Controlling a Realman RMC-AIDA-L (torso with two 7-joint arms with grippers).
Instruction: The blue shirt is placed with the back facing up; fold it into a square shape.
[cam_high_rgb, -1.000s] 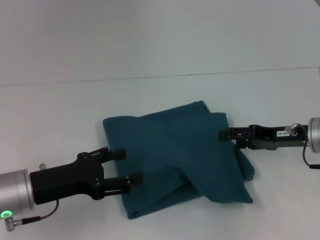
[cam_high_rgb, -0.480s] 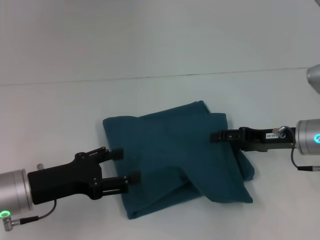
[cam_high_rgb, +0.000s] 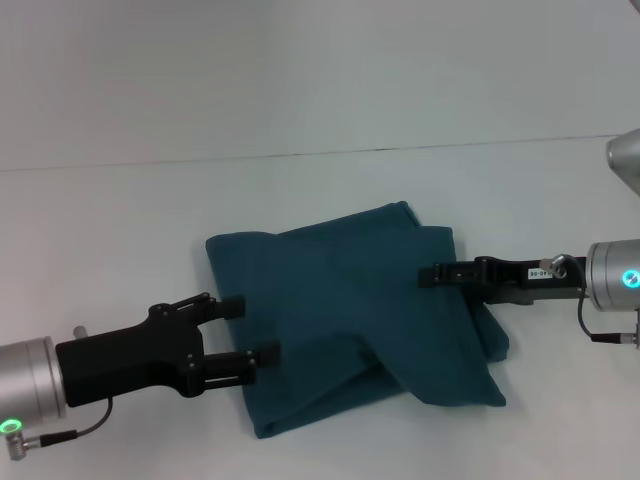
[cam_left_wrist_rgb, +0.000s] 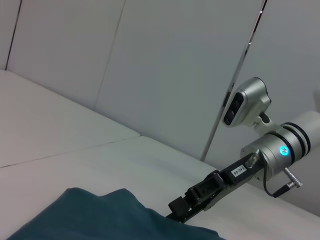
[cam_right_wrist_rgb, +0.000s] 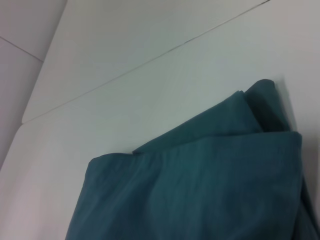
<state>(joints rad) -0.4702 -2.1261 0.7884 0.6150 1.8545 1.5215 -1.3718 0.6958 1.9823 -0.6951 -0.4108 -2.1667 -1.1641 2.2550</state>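
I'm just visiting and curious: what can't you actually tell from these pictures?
- Right gripper: head view shows it edge-on above the blue shirt, so open or shut is unclear.
- Shirt's underside: hidden against the table in every view.
- Left gripper: open beside the shirt; contact with the cloth unclear.

The table (cam_high_rgb: 120, 220) is a plain white surface with a thin dark seam running across it on the far side. The only thing lying directly on it is the blue shirt (cam_high_rgb: 350, 320), folded into a rough, lumpy bundle with overlapping layers and a creased flap at its near right corner. It sits between the two pincers: its left edge lies under the tips of the left gripper (cam_high_rgb: 248, 330), whose fingers are spread apart, and its right part lies under the tip of the right gripper (cam_high_rgb: 428, 274). Bare tabletop shows behind each pincer and beyond the shirt up to the seam.
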